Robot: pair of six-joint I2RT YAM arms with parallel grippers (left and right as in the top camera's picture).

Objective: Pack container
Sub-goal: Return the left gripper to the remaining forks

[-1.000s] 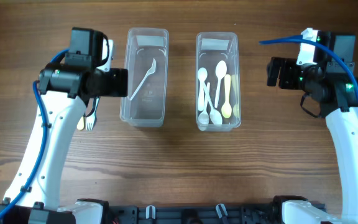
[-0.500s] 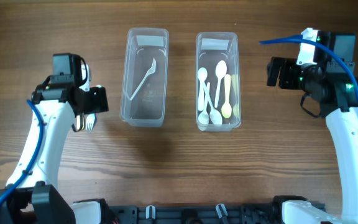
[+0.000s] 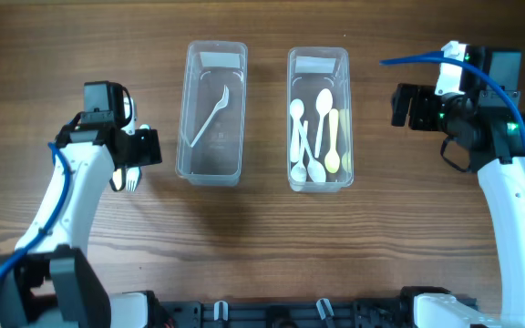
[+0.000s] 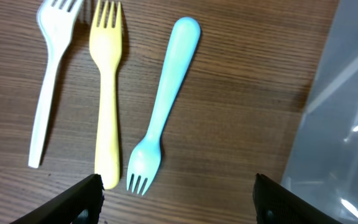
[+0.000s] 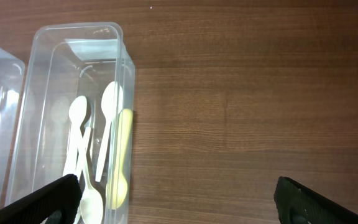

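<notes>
Since three forks lie loose on the counter [image 4: 241,87] just left of the left bin [image 3: 184,109], packing looks unfinished.

Left tool [image 4: 178,200] is spread open with nothing between its fingers, hanging over the forks' near ends. Blue fork [image 4: 165,99] is closest to the tool's middle. It lies flat and tilted, tines near, handle running away toward the bin. Yellow fork [image 4: 106,93] lies just beside it on the left with its tines at the far end. Its handle end sits right by the blue tines; contact can't be told. White fork [image 4: 45,87] is next left, tines also far.

Handling, as a guess: thin plastic, very light, fairly stiff but bendy at the neck, and slick. Flat on wood, it could skid or flip under a pinch. Best hold is probably across the blue handle's middle, with the tool turned to match the tilt and kept clear of yellow.

Farther out, the left bin holds one binned fork [image 3: 210,117] lying diagonally. The spoon bin [image 3: 348,100] stands near it but apart, with white spoons [image 3: 322,109] and a yellow spoon [image 3: 334,146] inside.

Right tool [image 5: 176,198] is wide open and empty, over bare counter right of the spoon bin.
</notes>
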